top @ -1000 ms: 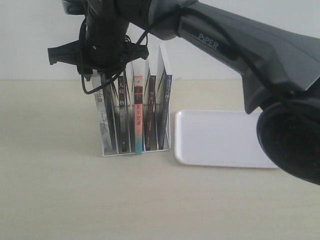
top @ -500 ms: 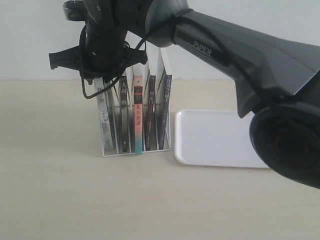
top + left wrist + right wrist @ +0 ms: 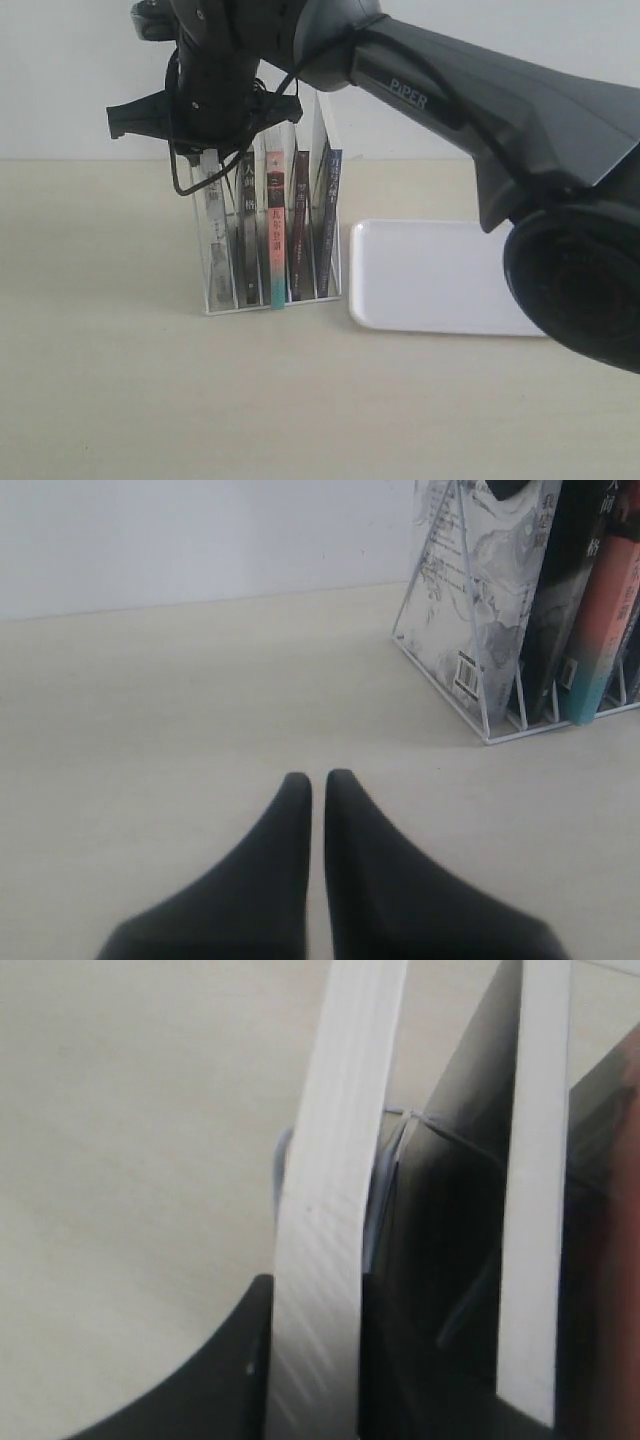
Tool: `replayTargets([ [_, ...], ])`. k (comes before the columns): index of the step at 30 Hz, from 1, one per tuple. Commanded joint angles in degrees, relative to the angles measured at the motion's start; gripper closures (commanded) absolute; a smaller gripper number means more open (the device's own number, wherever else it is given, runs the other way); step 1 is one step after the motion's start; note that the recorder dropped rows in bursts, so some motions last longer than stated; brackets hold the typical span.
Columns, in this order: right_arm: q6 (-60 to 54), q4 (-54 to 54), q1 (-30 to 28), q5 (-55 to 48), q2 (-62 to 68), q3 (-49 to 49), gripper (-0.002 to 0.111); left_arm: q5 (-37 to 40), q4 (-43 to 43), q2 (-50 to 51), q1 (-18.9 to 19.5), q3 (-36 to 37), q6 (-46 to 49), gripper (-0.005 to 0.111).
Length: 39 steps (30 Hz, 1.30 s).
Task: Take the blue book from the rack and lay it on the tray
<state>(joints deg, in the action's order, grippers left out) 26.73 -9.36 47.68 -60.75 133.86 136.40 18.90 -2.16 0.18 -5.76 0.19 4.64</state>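
arm [image 3: 480, 110] lettered "piper", right gripper [image 3: 320, 1370] astride a book [image 3: 340, 1110] by its page edge — grip unclear, left gripper [image 3: 318, 790] jaws together

My right pincer [image 3: 205, 150] sits atop the rack [image 3: 240, 305], at the end farthest from the tray [image 3: 440, 275]; a white page block [image 3: 325, 1210] stands between its fingers. Just past one finger — a black cover [image 3: 450, 1210] packed close, only a slit to slip into. Outside the other finger, open table [image 3: 100, 380], free for a pass. Below the pincer the books stand tight in the wires. A cable loop [image 3: 178, 182] hangs beside the pincer, near the rack's end wire. My left pincer [image 3: 318, 780]: open table ahead of its tips; rack off to one side, well apart — room to move there.
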Motion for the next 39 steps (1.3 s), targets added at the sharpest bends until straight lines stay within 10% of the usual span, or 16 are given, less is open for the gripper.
replayTargets([
  [1,-0.40,-1.28,-0.34,2.29,-4.85,0.27,0.109,-0.88,0.10,-0.18,-0.02,-0.19,-0.39,0.102],
  [39,-0.49,-8.12,0.25,6.04,-6.35,0.27,0.109,-0.88,0.10,-0.18,-0.02,-0.19,-0.39,0.102],
])
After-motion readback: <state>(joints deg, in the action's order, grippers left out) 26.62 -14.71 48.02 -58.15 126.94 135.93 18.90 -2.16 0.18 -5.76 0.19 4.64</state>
